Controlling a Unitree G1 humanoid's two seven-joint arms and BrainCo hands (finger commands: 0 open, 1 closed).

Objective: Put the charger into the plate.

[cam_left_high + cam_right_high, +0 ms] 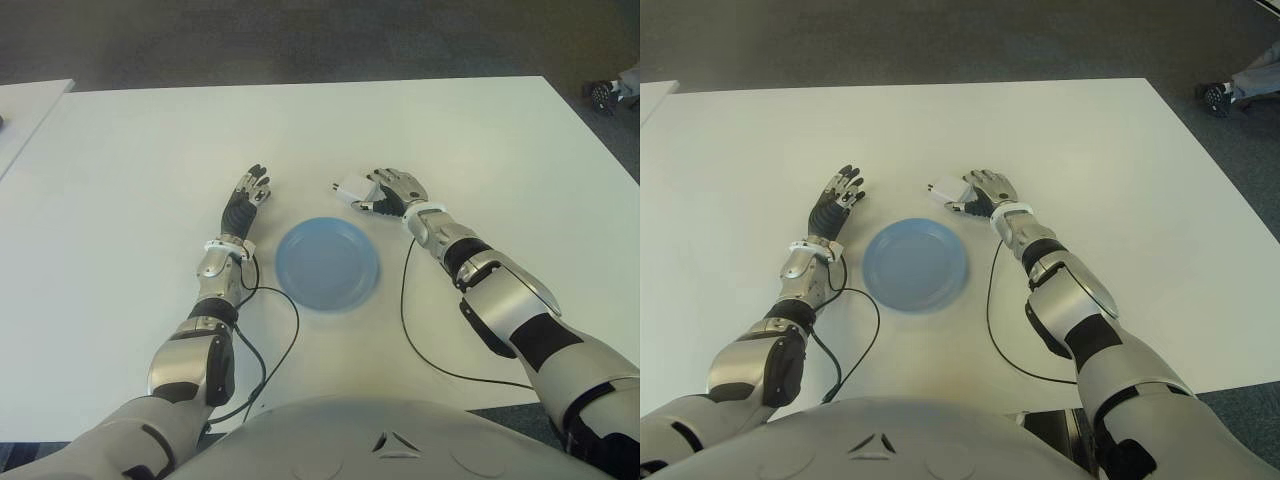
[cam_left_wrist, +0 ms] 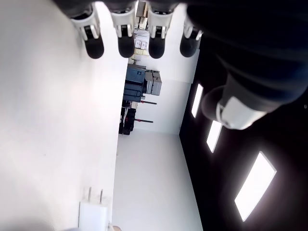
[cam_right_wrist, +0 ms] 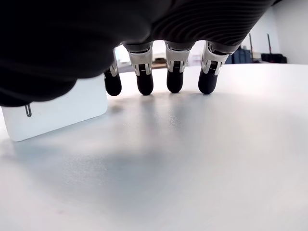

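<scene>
A small white charger [image 1: 350, 188] lies on the white table [image 1: 150, 150], just beyond the far right rim of the round blue plate [image 1: 328, 263]. My right hand [image 1: 392, 190] sits right beside the charger on its right. In the right wrist view the fingers [image 3: 144, 82] arch down toward the tabletop and the charger [image 3: 57, 110] rests flat by the thumb side, with nothing closed around it. My left hand [image 1: 245, 200] shows left of the plate with its fingers [image 2: 122, 43] stretched out and holding nothing. The charger [image 2: 94, 216] and its two prongs appear far off in the left wrist view.
A black cable [image 1: 405, 320] runs along the table from my right forearm toward the near edge. Another black cable [image 1: 275, 340] loops beside my left forearm. A second table's corner [image 1: 20, 110] stands at far left. Dark floor lies beyond the far edge.
</scene>
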